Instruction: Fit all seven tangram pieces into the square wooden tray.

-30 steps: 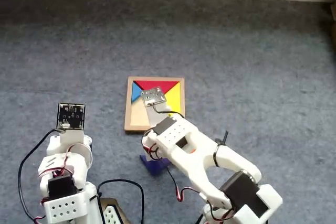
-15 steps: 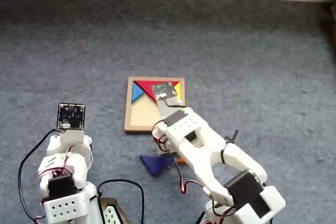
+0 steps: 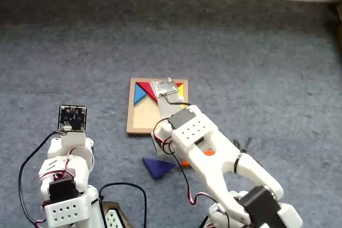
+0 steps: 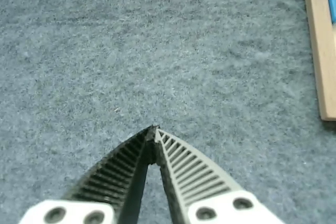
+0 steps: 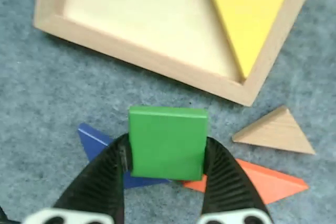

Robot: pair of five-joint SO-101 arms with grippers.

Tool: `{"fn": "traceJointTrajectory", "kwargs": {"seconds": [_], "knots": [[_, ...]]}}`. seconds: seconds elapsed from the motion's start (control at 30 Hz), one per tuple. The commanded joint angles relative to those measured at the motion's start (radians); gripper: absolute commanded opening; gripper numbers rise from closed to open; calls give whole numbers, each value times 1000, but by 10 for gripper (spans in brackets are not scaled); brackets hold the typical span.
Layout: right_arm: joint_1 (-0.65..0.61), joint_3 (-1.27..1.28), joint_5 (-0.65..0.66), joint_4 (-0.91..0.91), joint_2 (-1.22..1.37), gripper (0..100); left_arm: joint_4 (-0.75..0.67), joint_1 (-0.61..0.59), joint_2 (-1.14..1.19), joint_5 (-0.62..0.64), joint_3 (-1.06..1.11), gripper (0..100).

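The square wooden tray (image 3: 130,117) lies mid-table with a red triangle (image 3: 147,89), a light blue triangle (image 3: 139,95) and a yellow triangle (image 3: 181,90) along its far side. My right gripper (image 5: 167,143) is shut on a green square (image 5: 168,141), held above the carpet just outside the tray's (image 5: 142,59) near rim. Beneath it lie a dark blue triangle (image 5: 98,140), an orange piece (image 5: 262,182) and a plain wooden triangle (image 5: 275,132). The right arm (image 3: 192,132) reaches over the tray. My left gripper (image 4: 154,132) is shut and empty over bare carpet.
Grey carpet covers the table on all sides. The dark blue triangle (image 3: 157,167) and orange piece (image 3: 185,162) sit on it between the tray and the right arm's base. The tray's edge (image 4: 317,51) shows beside the left gripper. The left arm (image 3: 69,132) stands at the near left.
The right arm has lifted a little, its wrist shifting to the right, and the dark blue triangle is uncovered. The left arm has not moved.
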Motion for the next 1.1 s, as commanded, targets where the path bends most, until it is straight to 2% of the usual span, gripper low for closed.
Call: {"fn": "traceJointTrajectory", "kwargs": {"seconds": [0.0, 0.13, 0.37, 0.63, 0.7, 0.87, 1.07], "knots": [[-5, -50, 160, -5, -62, 7, -17, 16, -27, -11, 21, 8], [-4, -81, 293, -114, -18, 7, -17, 16, -27, -11, 21, 8], [-4, -260, 431, -203, 162, 7, -17, 16, -27, -11, 21, 8], [-4, -553, 443, -196, 466, 12, -17, 16, -27, -11, 21, 8], [-1, -601, 443, -196, 509, 41, -17, 16, -27, -11, 21, 8], [44, -631, 443, -196, 533, 165, -17, 16, -27, -11, 21, 8], [61, -631, 443, -196, 532, 178, -17, 16, -27, -11, 21, 8]]}}
